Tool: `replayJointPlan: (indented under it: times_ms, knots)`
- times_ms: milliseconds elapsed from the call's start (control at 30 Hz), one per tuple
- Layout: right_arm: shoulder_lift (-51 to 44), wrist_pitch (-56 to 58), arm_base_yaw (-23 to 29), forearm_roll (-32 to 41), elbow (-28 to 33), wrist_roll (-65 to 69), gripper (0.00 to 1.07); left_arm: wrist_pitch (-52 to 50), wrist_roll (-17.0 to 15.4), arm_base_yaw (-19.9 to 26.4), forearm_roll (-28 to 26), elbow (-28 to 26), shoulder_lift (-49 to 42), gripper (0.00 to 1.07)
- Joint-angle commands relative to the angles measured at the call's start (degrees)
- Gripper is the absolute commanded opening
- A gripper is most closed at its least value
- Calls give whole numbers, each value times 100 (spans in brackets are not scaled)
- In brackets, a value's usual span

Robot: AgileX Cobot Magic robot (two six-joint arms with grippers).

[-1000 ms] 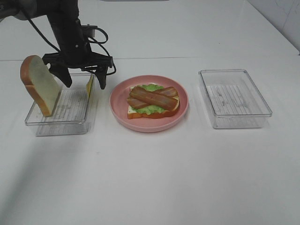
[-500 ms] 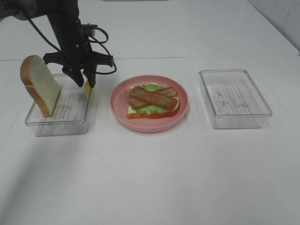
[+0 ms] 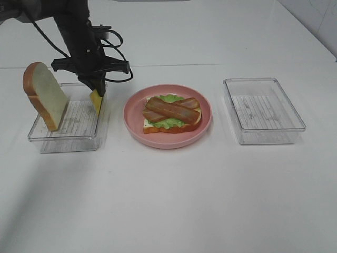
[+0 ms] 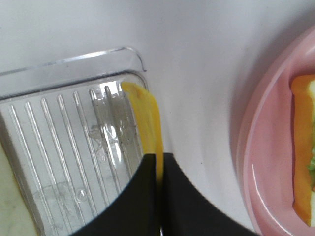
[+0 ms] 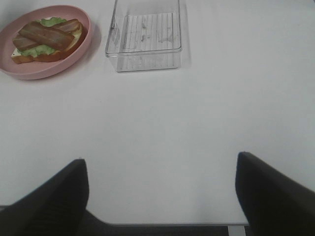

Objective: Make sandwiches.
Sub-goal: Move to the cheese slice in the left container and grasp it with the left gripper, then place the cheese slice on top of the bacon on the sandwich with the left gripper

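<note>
The sandwich (image 3: 171, 114) is partly built. On the round pink plate (image 3: 206, 120), mid-surface (image 3: 174, 205), a bread base carries ruffled lettuce and two crossed bacon strips, with no cheese or top slice yet. The cheese slice (image 3: 97, 102) stands on edge against the plate-side wall of the clear tray (image 3: 68, 141) nearer the left edge, and the left gripper (image 3: 97, 90) has its fingers (image 4: 140, 196) clamped on the slice's upper edge. A loose bread slice (image 3: 46, 97) leans upright at that tray's opposite end. By this, cheese and top bread are left to place. The right gripper (image 5: 160, 157) hangs by the near edge, fingers wide apart, holding nothing. The second clear tray (image 3: 266, 138), toward the right edge, is bare. No brand, label or writing is legible, and the trays show only moulded ribs.
</note>
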Motion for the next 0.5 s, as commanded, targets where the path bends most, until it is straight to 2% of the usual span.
replayJointPlan:
  times_ms: [33, 333, 500]
  knots:
    - [-143, -46, -6, 29, 23, -40, 79, 63, -34, -6, -57, -11, -143, 0]
    - [-143, -46, -6, 29, 23, -40, 79, 372, -80, -6, -74, -155, -487, 0]
    - [-143, -46, -6, 29, 23, -40, 79, 676, 132, -23, -453, -189, -762, 0]
